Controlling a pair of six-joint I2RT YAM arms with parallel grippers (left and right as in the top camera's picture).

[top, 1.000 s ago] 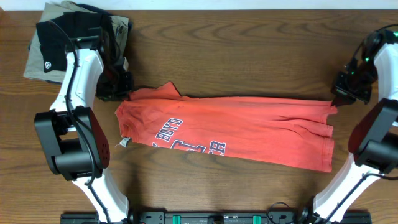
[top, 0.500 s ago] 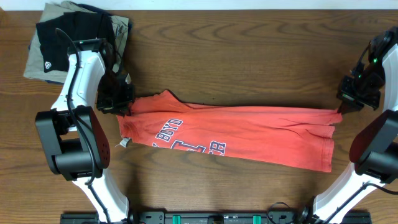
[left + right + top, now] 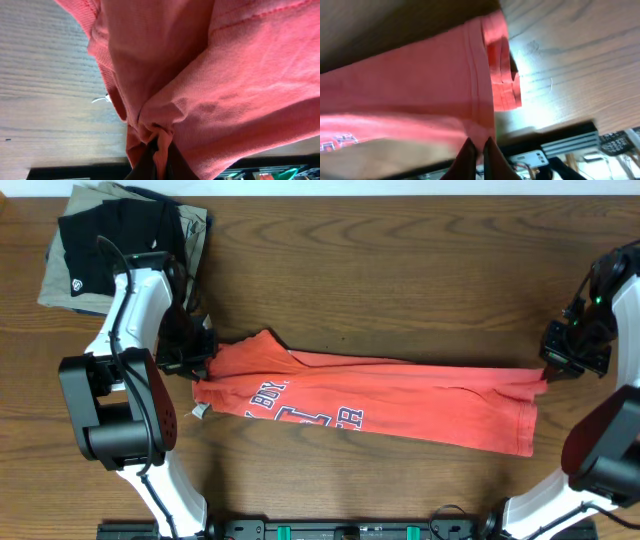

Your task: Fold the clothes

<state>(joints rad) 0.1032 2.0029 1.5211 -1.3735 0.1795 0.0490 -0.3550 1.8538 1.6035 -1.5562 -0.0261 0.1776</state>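
Desk (image 3: pixel 400 270): dark brown wood, matte, grain running left to right. Thin pale strip (image 3: pixel 400 186) beyond far edge; wall or floor, cannot tell. Far left corner: folded black garment (image 3: pixel 100 230) lying on folded khaki garment (image 3: pixel 58 288). Light even from above; whitish glare (image 3: pixel 532 52) on wood near right edge.

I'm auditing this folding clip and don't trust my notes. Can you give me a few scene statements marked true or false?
1. The left pincer is shut on the red-orange T-shirt. True.
2. The right pincer hangs open, clear of the shirt. False: it is shut on the shirt's hem end.
3. The T-shirt is stretched out between both pincers. True.
4. The folded black garment lies on the T-shirt. False: it sits apart, stacked on a khaki garment.
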